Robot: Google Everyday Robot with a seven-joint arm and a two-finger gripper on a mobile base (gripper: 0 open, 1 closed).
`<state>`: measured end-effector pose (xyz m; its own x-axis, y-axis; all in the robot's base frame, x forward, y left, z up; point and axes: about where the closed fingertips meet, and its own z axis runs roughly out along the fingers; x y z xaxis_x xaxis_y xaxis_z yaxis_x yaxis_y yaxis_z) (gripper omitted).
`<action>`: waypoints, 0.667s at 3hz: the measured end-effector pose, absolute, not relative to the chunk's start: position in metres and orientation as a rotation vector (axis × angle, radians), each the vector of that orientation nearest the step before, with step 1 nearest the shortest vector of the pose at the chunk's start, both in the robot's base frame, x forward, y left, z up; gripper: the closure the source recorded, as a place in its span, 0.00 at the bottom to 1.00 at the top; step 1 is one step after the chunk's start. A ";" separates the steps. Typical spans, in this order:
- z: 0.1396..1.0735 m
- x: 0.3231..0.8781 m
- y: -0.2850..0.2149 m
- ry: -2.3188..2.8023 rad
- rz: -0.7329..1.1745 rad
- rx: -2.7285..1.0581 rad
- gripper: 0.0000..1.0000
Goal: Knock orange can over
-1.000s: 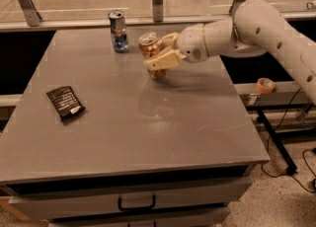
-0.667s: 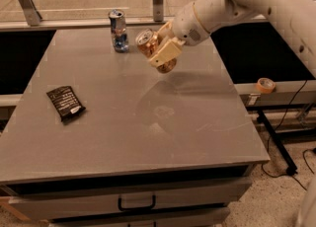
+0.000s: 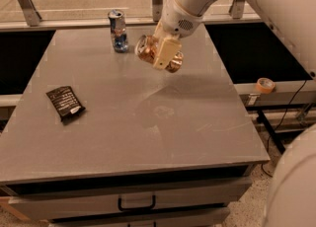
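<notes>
The orange can, copper-coloured, is tipped on its side and held in the air above the grey table, its shadow lying on the tabletop below it. My gripper, with cream-coloured fingers, is shut around the can's body. The white arm comes down to it from the upper right. The slimmer blue-and-silver can stands upright just left of the held can, near the table's far edge, apart from it.
A black snack packet lies flat at the table's left side. A roll of orange tape sits on a ledge to the right of the table. A glass railing runs behind the far edge.
The orange can stood upright on the table with the gripper around it; now it is tipped on its side and lifted off the surface. The arm has swung upward.
</notes>
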<state>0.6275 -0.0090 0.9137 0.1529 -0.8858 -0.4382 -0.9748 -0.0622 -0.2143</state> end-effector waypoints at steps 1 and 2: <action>0.898 0.623 -0.015 1.838 0.196 -2.078 0.82; 0.884 0.619 -0.019 1.888 0.167 -2.102 0.59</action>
<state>0.6190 -0.0190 0.8837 0.1245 -0.9488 -0.2903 -0.9851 -0.0832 -0.1507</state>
